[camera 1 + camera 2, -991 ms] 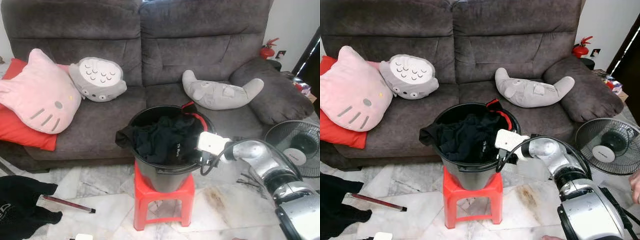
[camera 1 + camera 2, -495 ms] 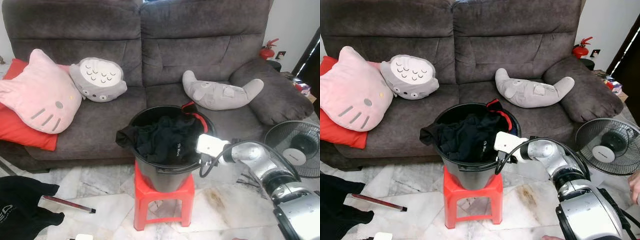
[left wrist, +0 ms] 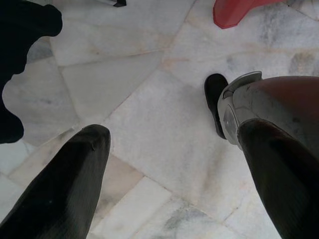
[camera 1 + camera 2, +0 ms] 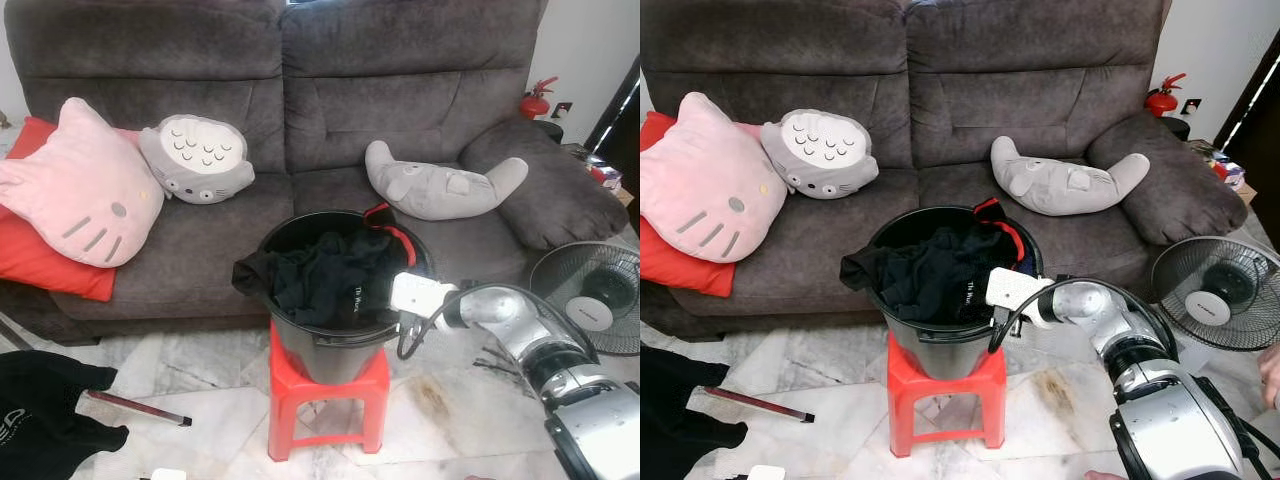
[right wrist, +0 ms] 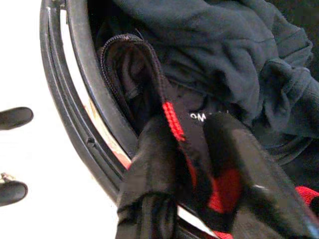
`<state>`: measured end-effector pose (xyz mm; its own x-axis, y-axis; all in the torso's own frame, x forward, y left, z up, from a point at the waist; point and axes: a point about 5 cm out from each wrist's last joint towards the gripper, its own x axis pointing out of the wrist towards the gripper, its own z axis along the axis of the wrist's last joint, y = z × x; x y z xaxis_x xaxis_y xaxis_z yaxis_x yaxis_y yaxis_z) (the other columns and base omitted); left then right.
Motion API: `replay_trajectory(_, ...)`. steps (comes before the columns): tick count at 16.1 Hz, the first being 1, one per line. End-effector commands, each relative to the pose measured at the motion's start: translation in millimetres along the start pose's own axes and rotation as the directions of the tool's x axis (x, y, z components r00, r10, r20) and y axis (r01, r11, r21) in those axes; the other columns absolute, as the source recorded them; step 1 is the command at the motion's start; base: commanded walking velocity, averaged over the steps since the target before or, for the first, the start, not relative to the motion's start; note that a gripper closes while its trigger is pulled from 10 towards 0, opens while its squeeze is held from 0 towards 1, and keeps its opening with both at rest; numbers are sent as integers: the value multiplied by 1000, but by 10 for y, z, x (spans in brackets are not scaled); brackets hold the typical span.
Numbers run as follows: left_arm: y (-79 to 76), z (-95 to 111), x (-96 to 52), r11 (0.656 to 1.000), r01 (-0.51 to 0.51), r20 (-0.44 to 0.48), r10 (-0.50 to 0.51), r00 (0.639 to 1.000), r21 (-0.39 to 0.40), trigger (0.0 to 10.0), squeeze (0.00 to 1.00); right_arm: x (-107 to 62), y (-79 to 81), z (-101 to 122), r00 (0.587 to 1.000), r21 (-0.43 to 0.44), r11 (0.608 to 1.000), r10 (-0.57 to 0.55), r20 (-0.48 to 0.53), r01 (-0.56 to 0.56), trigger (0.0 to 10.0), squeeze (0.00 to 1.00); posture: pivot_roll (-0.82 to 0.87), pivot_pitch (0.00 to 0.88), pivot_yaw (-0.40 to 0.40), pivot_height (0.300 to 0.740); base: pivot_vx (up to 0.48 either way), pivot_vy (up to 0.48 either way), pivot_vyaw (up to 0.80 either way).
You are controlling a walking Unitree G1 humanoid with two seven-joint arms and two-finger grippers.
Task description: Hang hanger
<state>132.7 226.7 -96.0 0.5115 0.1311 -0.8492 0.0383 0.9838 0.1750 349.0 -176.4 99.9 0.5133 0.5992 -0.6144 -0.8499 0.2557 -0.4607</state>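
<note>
While the left gripper [image 3: 174, 134] hangs idle above the marble floor [image 3: 149, 89], fingers spread wide, the right gripper [image 5: 189, 132] works at the near right rim of a black bucket [image 4: 330, 350] set on a red plastic stool [image 4: 325, 400] in front of a grey sofa [image 4: 400, 100].

A heap of black clothing [image 4: 325, 275] fills the bucket, one dark fold spilling over its left rim. Running through the heap is a black zip edge with a red trim [image 5: 172, 117] – the same red shows as a loop arching over the bucket's far right rim in the head views.

From the right wrist camera, the two black fingers [image 5: 149, 169] stand close together with the red-trimmed edge caught between them, just inside the bucket wall – a narrow pinch on fabric. The trimmed edge runs lengthwise along the fingers, rising past their tips and curling over toward the rim.

Three plush cushions lie on the sofa; a floor fan [image 4: 590, 295] stands to the robot's right.
</note>
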Motion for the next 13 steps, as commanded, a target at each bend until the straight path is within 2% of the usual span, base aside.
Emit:
replay_trajectory(1, -31, -43, -7, 1000, 14, -15, -14, 1000, 24, 10000, 0, 19, 54, -44, 1000, 4, 1000, 9, -16, -9, 0, 0, -73, 26, 13, 740, 0, 0, 0)
replay_trajectory(7, 3, -99, -23, 1000, 10, -26, -9, 1000, 22, 10000, 0, -30, -165, 172, 993, -61, 993, -99, 72, 103, 0, 0, -77, 24, 10, 740, 0, 0, 0)
replay_trajectory(9, 24, -115, -29, 1000, 7, -29, -7, 1000, 19, 10000, 0, -130, -395, 353, 966, -71, 972, -212, 148, 224, 0, 0, -77, 24, 10, 740, 0, 0, 0)
replay_trajectory(11, 30, -123, -31, 1000, 7, -32, -7, 999, 20, 10000, 0, -308, -703, 568, 912, -91, 921, -355, 207, 379, 0, 0, -85, 22, 12, 740, 0, 0, 0)
replay_trajectory(12, 28, -125, -32, 1000, 8, -33, -8, 999, 21, 10000, 0, -386, -817, 647, 886, -84, 898, -405, 227, 432, 0, 0, -85, 22, 12, 740, 0, 0, 0)
replay_trajectory(13, 27, -127, -32, 1000, 9, -33, -8, 999, 20, 10000, 0, -423, -865, 690, 876, -79, 891, -418, 240, 447, 0, 0, -85, 22, 12, 740, 0, 0, 0)
